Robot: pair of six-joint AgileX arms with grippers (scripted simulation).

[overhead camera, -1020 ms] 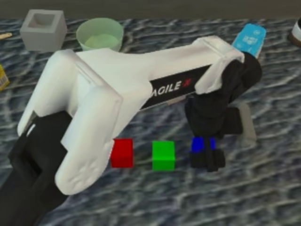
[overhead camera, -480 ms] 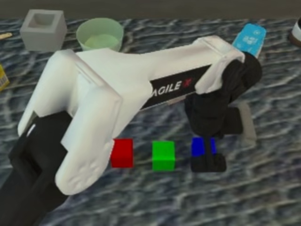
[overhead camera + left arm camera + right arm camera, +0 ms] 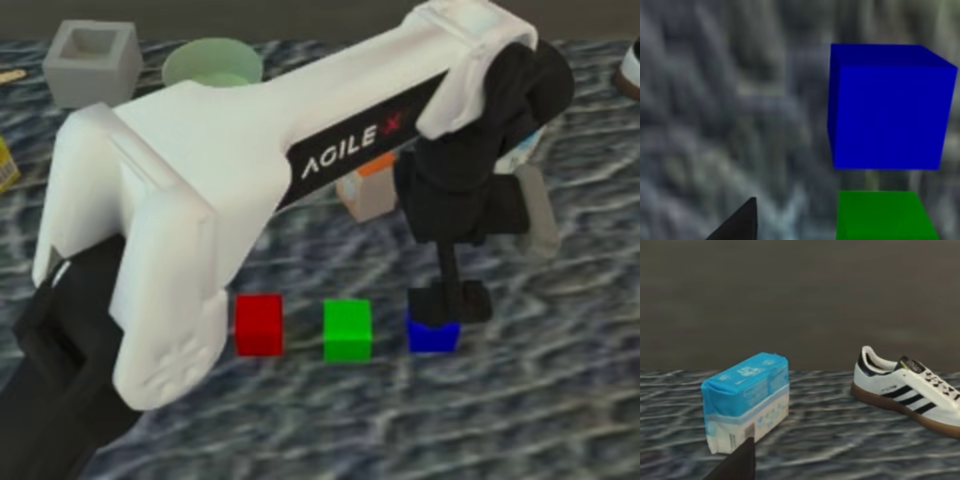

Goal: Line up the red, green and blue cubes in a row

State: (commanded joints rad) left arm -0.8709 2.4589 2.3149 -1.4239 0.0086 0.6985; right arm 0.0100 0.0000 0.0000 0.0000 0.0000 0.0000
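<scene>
The table (image 3: 560, 400), covered in a rippled blue-grey cloth, fills the top view. Across it reaches the big white left AgileX arm (image 3: 250, 170), from the lower left corner up toward the upper right, where its black wrist bends down. The left gripper (image 3: 448, 300) hangs just above the deep blue cube (image 3: 433, 336); its dark fingers sit at the cube's far edge and appear clear of it, so nothing seems to be held, but how wide the jaws stand cannot be told from above. In the left wrist view the blue cube sits free on the cloth with the green one just beside it, and only one dark fingertip (image 3: 740, 222) shows at the frame's edge.

A white sneaker with black stripes and a brown sole (image 3: 907, 390) and a light-blue-and-white printed pack (image 3: 746, 400) lie on the cloth in the right wrist view, which shows one dark fingertip of the right gripper (too little to say how its jaws stand). A grey square open box (image 3: 92, 62) and a pale green bowl (image 3: 205, 62) stand along the table's far edge at the left. A beige carton with an orange top (image 3: 368, 190) peeks out under the arm.

The bright red cube (image 3: 259, 325), the bright green cube (image 3: 347, 330) and the blue cube lie in a row, left to right, evenly apart, none touching
</scene>
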